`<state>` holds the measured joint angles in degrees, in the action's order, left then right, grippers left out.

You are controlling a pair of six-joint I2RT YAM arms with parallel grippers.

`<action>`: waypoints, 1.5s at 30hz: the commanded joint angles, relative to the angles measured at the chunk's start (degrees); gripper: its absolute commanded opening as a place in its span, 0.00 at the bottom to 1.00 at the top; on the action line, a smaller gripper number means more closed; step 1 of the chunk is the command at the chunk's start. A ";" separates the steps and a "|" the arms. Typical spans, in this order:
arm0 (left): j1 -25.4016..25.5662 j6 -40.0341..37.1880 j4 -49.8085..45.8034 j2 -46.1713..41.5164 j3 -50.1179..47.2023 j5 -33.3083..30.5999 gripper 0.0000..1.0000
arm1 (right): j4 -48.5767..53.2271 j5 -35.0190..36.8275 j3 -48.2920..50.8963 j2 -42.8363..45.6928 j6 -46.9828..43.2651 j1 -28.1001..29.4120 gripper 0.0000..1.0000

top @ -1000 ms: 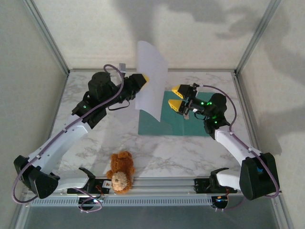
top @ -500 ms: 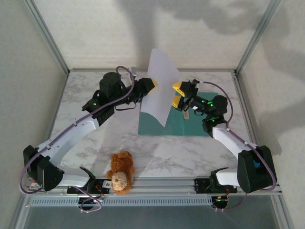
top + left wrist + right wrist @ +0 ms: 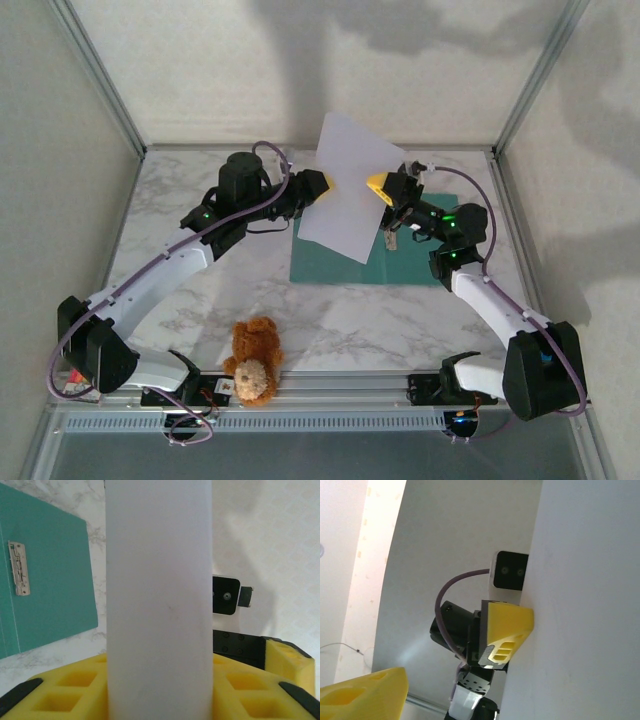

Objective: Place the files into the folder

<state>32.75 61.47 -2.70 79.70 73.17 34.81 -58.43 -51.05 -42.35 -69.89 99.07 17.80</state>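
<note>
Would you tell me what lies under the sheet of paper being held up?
The teal folder lies on the table below the paper; its far left part is covered by it.

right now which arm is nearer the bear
left arm. its base sits just left of the bear at the near edge; the right arm stands well off to the bear's right

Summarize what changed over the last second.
The left gripper, shut on the white paper sheet, swung it rightward, above the flat teal folder. The right gripper, jaws open, moved in to the sheet's right edge. The folder and the brown teddy bear stayed put.
</note>
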 commanded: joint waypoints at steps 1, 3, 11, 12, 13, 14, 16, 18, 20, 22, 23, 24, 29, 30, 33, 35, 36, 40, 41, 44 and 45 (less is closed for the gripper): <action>-0.23 -1.35 1.21 -1.10 1.02 0.38 0.43 | 10.36 -1.10 -3.11 1.66 -5.75 -0.22 0.73; -0.23 -1.50 1.16 -1.43 1.01 -0.08 0.43 | 10.95 -1.11 -2.75 1.82 -6.04 -0.22 0.73; -0.17 -1.68 1.07 -1.81 0.84 -0.66 0.43 | 14.66 -0.33 -3.00 2.90 -6.96 -0.22 0.70; -0.15 -1.85 1.11 -1.91 0.79 -0.78 0.43 | 14.66 -0.30 -3.08 2.88 -6.94 -0.22 0.69; -0.19 -2.00 1.19 -2.09 0.66 -0.86 0.43 | 15.03 -0.20 -3.17 2.76 -6.76 -0.22 0.68; -0.21 -2.00 1.28 -2.19 0.55 -0.86 0.43 | 14.79 -0.11 -3.15 2.67 -6.42 -0.16 0.64; -0.16 -1.86 1.51 -2.49 0.26 -0.96 0.43 | 14.05 -0.11 -3.17 2.61 -6.08 -0.20 0.58; -0.19 -1.79 1.79 -2.71 -0.11 -1.14 0.43 | 15.58 -0.07 -3.34 2.91 -6.69 -0.20 0.59; -0.15 -1.70 1.96 -3.05 -0.51 -1.32 0.43 | 16.71 -0.02 -3.44 3.33 -7.51 -0.18 0.58; -0.13 -1.56 2.16 -3.30 -0.83 -1.39 0.43 | 17.42 0.08 -3.51 3.73 -8.00 -0.18 0.57; -0.12 -1.61 2.16 -3.32 -1.03 -1.41 0.43 | 17.52 0.04 -3.52 3.84 -8.14 -0.20 0.56; -0.12 -1.48 2.09 -3.46 -1.06 -1.33 0.43 | 17.69 0.13 -3.53 4.00 -8.19 -0.18 0.56; 0.16 -1.36 2.52 -3.89 -1.51 -1.27 0.43 | 17.91 0.62 -3.59 4.27 -8.36 -0.22 0.52; 0.32 -1.19 2.77 -3.96 -1.83 -1.15 0.43 | 17.76 0.63 -3.76 4.33 -8.32 -0.22 0.52; 0.62 -0.66 3.44 -4.12 -2.82 -1.15 0.43 | 17.65 0.68 -4.30 4.42 -8.26 -0.21 0.50; 0.88 -0.38 3.92 -4.12 -3.26 -1.06 0.43 | 17.81 0.56 -4.56 4.42 -8.45 -0.22 0.49; 1.04 -0.22 4.11 -4.12 -3.38 -1.05 0.43 | 18.00 0.58 -4.60 4.46 -8.54 -0.18 0.49; 1.25 -0.12 4.48 -4.27 -3.38 -1.16 0.43 | 18.09 0.69 -4.47 4.46 -8.62 -0.21 0.44; 1.19 -0.12 4.46 -4.29 -3.31 -1.36 0.43 | 18.09 0.71 -4.44 4.42 -8.63 -0.22 0.43; 1.24 -0.04 4.39 -4.38 -3.29 -1.58 0.43 | 18.08 0.71 -4.43 4.73 -8.79 -0.22 0.39; 1.18 0.12 4.36 -4.38 -3.40 -1.57 0.42 | 18.16 0.67 -4.42 4.80 -8.89 -0.21 0.36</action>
<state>33.56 60.93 -1.02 77.12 70.02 33.65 -39.55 -50.63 -45.01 -66.76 91.22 17.80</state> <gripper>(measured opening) 0.427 0.385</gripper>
